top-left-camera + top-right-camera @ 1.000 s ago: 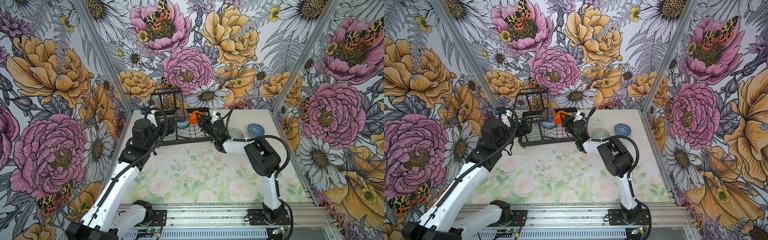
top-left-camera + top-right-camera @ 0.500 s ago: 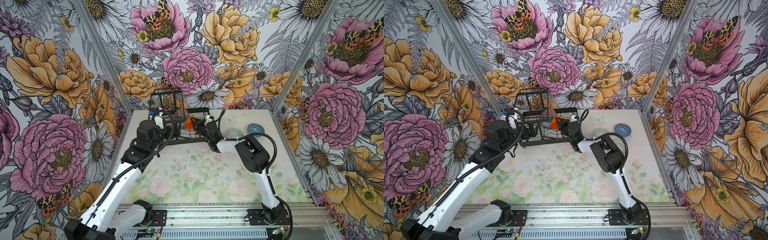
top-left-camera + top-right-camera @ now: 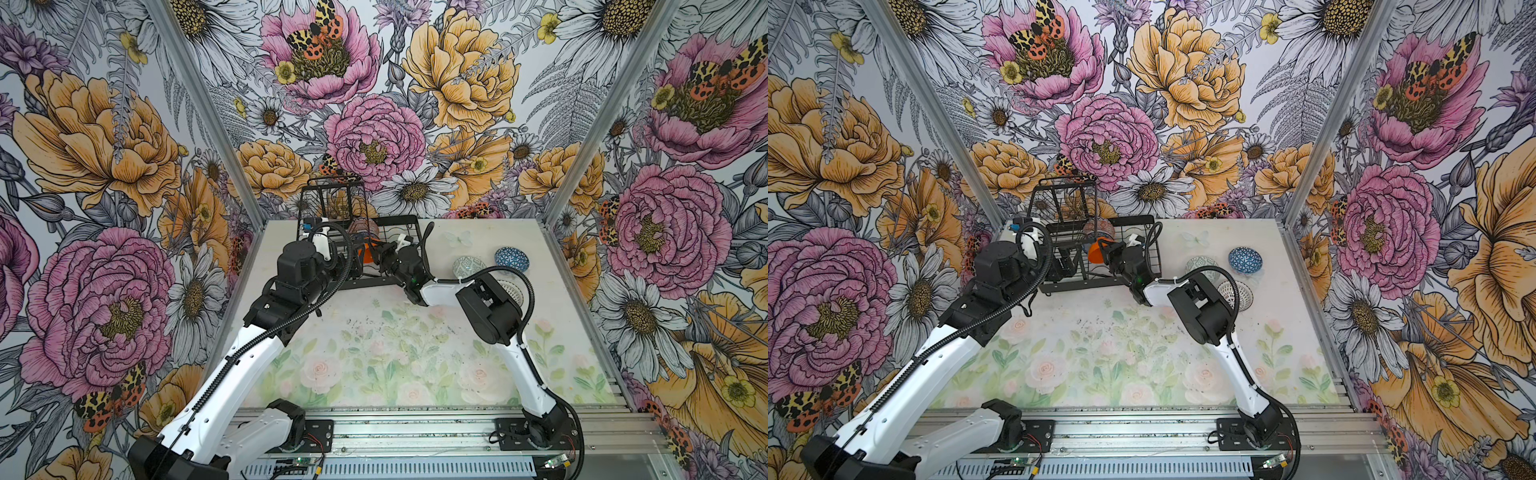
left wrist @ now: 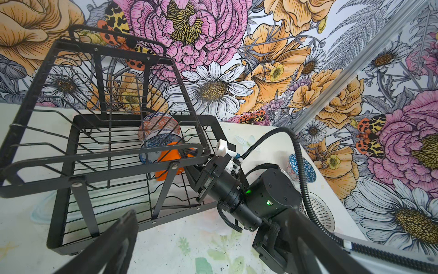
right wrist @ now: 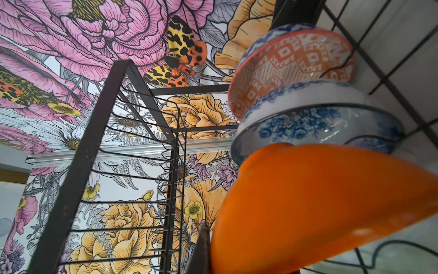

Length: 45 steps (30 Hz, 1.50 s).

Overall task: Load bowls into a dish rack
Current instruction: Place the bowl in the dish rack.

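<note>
Nearest, the pale floral table mat (image 3: 374, 353) lay between the two arms. On its right side three bowls waited unloaded: the black-and-white lattice bowl (image 3: 1244, 296), then the pale green-grey patterned bowl (image 3: 1200, 266) and the dark blue geometric bowl (image 3: 1246, 259) beyond it. The left gripper (image 4: 211, 210) had edged in toward the near left of the black wire dish rack (image 3: 1079, 285), jaws spread wide and empty. The right gripper (image 3: 1105, 251), clamped tight on the rim of the plain glossy orange bowl (image 3: 1096, 251), had carried it leftward from above the rack's right end and lower into the tray. The bowl was now tipped on edge just beside the blue-and-white floral bowl (image 4: 156, 147), and whether they touched could not be told. Behind that stood the orange-and-white patterned bowl (image 4: 158, 125), also on edge in the slot wires. Judged so, the third bowl was nearly seated but not released, and half the load remained
</note>
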{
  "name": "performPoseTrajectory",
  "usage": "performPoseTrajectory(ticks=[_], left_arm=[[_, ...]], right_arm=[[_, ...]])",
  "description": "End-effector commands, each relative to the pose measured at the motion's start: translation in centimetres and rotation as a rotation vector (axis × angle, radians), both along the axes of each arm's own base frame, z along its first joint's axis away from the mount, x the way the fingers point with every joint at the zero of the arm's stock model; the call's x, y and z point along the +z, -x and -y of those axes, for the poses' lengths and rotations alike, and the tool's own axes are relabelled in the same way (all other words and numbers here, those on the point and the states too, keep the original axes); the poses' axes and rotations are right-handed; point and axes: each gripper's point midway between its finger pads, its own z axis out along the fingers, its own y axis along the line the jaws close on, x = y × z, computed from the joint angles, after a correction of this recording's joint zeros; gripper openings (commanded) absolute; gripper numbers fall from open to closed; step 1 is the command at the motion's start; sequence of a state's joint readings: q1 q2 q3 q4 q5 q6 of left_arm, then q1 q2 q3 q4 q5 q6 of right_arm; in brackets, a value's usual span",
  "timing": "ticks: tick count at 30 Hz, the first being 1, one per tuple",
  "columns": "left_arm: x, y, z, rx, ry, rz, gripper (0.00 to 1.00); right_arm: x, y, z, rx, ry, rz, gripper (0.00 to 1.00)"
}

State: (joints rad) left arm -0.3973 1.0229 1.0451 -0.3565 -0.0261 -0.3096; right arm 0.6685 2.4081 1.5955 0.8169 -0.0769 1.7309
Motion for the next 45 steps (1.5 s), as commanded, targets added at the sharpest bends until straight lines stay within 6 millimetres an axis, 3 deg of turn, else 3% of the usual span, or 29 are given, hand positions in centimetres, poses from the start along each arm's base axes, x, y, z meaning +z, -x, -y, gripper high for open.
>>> performPoseTrajectory(ticks=[1,16,31,45], left_arm=[[-0.4,0.0,-0.3,0.019,-0.036,-0.005,0.99],[-0.7,-0.1,-0.2,0.020,-0.046,-0.013,0.99],[-0.6,0.1,-0.1,0.018,-0.056,-0.008,0.99],[-0.5,0.4,0.1,0.012,-0.066,-0.003,0.99]], right_arm=[[2.1,-0.1,-1.1,0.016,-0.045,0.051,0.00],[0.8,-0.9,-2.1,0.018,-0.034,0.025,0.00],[-2.1,-0.9,-3.0,0.027,-0.026,-0.029,0.00],[-4.5,0.4,-3.9,0.031,-0.003,-0.099,0.00]])
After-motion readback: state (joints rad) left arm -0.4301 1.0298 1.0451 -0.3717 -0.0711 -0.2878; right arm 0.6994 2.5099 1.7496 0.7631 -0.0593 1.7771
